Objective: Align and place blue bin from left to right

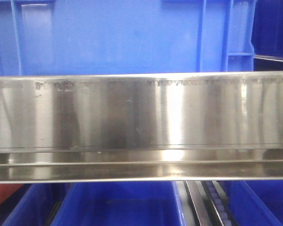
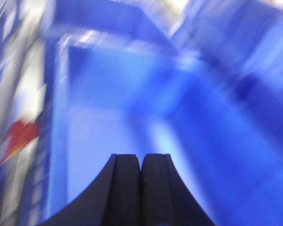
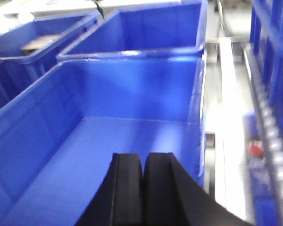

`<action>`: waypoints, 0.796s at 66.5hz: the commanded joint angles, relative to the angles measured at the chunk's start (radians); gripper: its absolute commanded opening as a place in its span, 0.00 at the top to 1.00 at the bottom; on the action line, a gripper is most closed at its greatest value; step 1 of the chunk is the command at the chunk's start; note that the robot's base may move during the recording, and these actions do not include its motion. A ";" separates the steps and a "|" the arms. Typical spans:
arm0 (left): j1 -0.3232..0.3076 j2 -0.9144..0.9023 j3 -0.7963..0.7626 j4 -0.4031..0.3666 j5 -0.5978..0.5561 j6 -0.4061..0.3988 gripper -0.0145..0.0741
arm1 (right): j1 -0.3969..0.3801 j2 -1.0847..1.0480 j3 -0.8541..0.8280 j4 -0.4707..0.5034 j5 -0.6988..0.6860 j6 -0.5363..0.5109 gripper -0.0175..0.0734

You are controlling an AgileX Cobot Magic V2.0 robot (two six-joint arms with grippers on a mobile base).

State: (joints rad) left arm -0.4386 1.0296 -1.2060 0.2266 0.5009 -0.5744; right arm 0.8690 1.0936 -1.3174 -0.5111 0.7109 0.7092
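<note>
The blue bin fills the top of the front view, a glossy bright-blue wall with raised ribs near its right corner, standing behind a steel rail. Neither gripper shows in that view. In the blurred left wrist view my left gripper is shut, its black fingers pressed together with nothing between them, over smeared blue plastic. My right gripper is also shut and empty, hovering above the open inside of a blue crate.
A wide brushed-steel rail crosses the front view. Darker blue bins lie below it beside a roller track. In the right wrist view more blue crates stand behind, and a steel roller lane runs along the right.
</note>
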 commanded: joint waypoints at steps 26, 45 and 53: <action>-0.006 -0.383 0.492 0.022 -0.335 -0.004 0.96 | 0.002 -0.389 0.462 -0.029 -0.301 -0.248 0.90; -0.006 -0.533 0.709 0.104 -0.544 -0.004 0.96 | 0.002 -0.571 0.670 -0.029 -0.301 -0.248 0.90; -0.006 -0.553 0.715 0.104 -0.535 -0.004 0.96 | 0.002 -0.616 0.674 -0.029 -0.303 -0.248 0.90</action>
State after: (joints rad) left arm -0.4386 0.4936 -0.4933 0.3200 0.0000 -0.5761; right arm 0.8690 0.5081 -0.6451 -0.5239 0.4364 0.4677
